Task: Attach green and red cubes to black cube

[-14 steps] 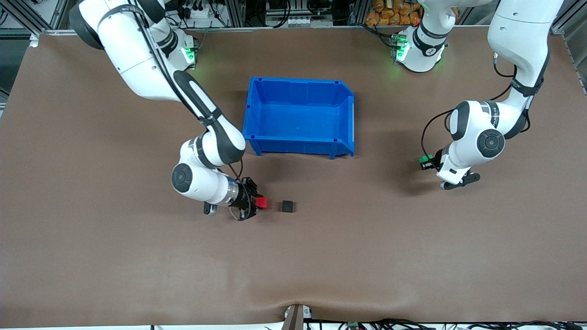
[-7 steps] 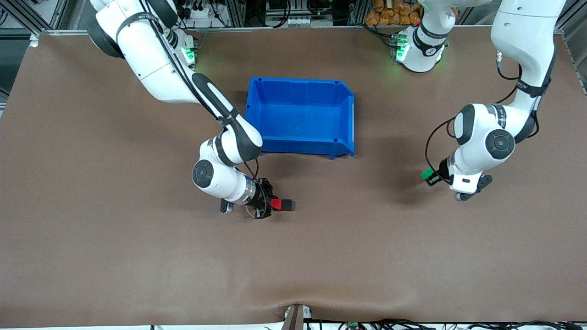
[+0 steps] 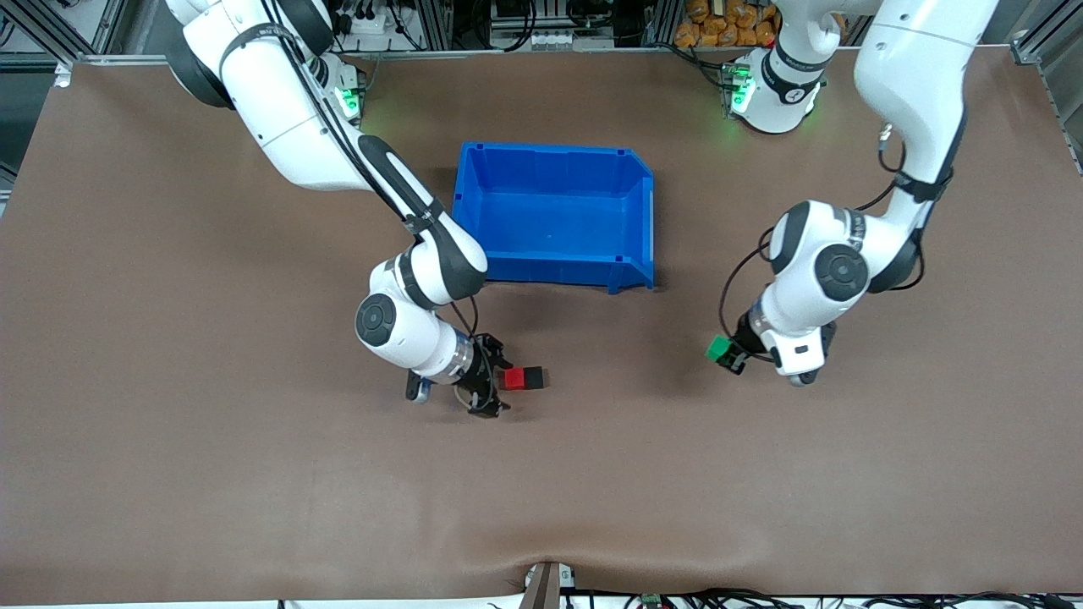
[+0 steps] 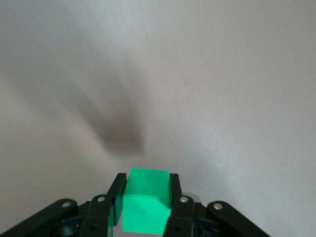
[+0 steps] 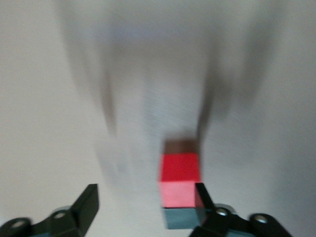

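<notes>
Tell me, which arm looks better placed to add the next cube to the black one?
The left. Its gripper is shut on the green cube, above the table toward the left arm's end. The right gripper is open beside the red cube, which already touches the black cube.

Nothing readable here honestly. There's some tiny dark lettering on the white wrist section of the left arm (image 3: 853,227), but it's way too small to make out. No labels, numbers or logos legible on anything else in any of the views.
</notes>
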Robot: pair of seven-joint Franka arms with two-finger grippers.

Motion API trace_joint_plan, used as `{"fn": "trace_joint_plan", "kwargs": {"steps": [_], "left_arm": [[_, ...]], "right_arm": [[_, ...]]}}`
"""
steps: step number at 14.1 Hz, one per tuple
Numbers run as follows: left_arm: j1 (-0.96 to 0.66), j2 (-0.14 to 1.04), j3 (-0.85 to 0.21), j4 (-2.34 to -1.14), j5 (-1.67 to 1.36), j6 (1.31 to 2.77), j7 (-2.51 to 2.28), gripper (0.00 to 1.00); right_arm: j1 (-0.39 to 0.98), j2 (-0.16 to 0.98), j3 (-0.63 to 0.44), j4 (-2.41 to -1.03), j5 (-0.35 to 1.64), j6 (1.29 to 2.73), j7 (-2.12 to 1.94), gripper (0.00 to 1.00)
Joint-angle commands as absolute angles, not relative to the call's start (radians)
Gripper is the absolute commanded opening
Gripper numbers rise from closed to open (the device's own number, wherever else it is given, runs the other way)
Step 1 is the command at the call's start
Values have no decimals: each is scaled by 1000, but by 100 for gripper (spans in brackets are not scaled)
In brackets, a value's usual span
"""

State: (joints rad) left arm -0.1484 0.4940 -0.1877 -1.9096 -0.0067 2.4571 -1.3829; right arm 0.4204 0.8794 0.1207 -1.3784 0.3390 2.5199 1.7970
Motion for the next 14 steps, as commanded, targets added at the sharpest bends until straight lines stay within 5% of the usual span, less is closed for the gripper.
{"fn": "trace_joint_plan", "kwargs": {"steps": [1, 5, 14], "left_arm": [[-190, 595, -187, -1786, -76, 2444, -1515, 0], [-276, 708, -187, -1652, -114, 2445, -1724, 0], [-428, 850, -186, -1454, -144, 2461, -2058, 0]], "right_arm": [[368, 815, 100, -1368, 275, 2310, 1754, 100], [283, 689, 81, -1331, 264, 1952, 1504, 100], [82, 395, 72, -1331, 66, 1493, 895, 100]]}}
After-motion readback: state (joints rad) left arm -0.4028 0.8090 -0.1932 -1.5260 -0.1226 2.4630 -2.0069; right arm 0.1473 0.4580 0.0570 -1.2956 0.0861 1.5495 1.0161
